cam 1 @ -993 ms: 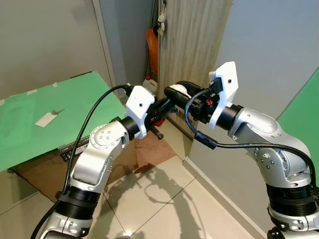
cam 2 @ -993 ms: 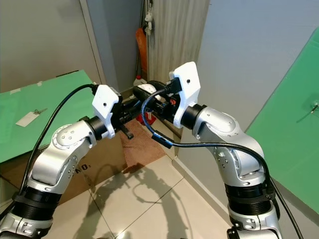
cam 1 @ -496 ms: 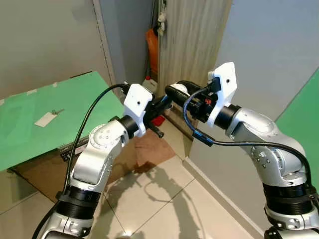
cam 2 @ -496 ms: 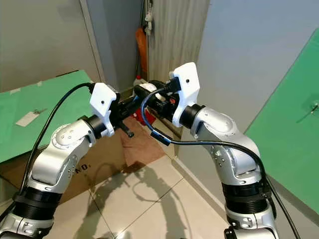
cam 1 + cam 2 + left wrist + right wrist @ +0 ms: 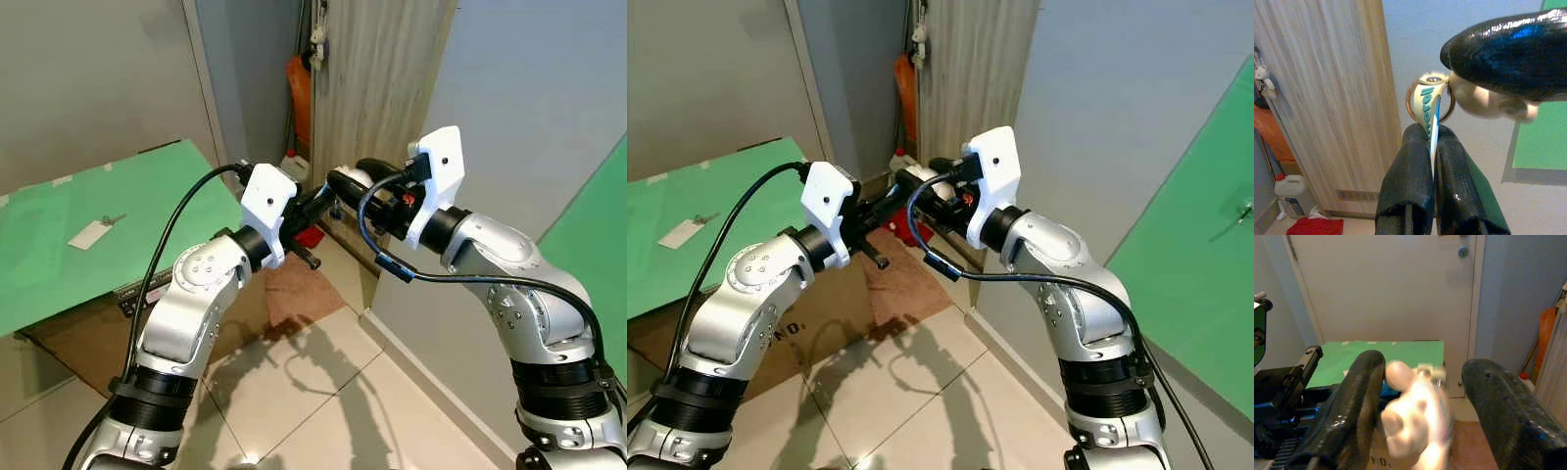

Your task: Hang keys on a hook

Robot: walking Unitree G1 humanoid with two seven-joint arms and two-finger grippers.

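Left wrist view shows the left gripper (image 5: 1431, 139) with its two black fingers (image 5: 1406, 181) pressed together on a flat cream tag with teal lettering (image 5: 1428, 105), which stands up from between the fingertips. A copper-coloured key ring (image 5: 1411, 100) circles the top of the tag, and just beyond it a pale cream figurine (image 5: 1486, 100) joins the same ring. A black finger of the right gripper (image 5: 1508, 46) lies over the top of that figurine, touching it.

Right wrist view looks along the right gripper (image 5: 1422, 377), whose fingers (image 5: 1503, 401) stand apart with the blurred pale figurine (image 5: 1413, 418) between them; it rests against one finger (image 5: 1349, 401) and sits clear of the other. A small metal link (image 5: 1431, 373) shows at the figurine's far end.

Head views show both grippers meeting in mid-air, fingertips together, the left gripper (image 5: 318, 204) reaching toward the right gripper (image 5: 345, 182) from the robot's left. Beyond them stands a wood-grain panel (image 5: 377, 88), with an orange object (image 5: 299, 93) and a white jug (image 5: 1292, 192) in the corner past it. Well off to the left gripper's outer side, a green board (image 5: 59, 245) carries a white tag with a small key (image 5: 93, 233).
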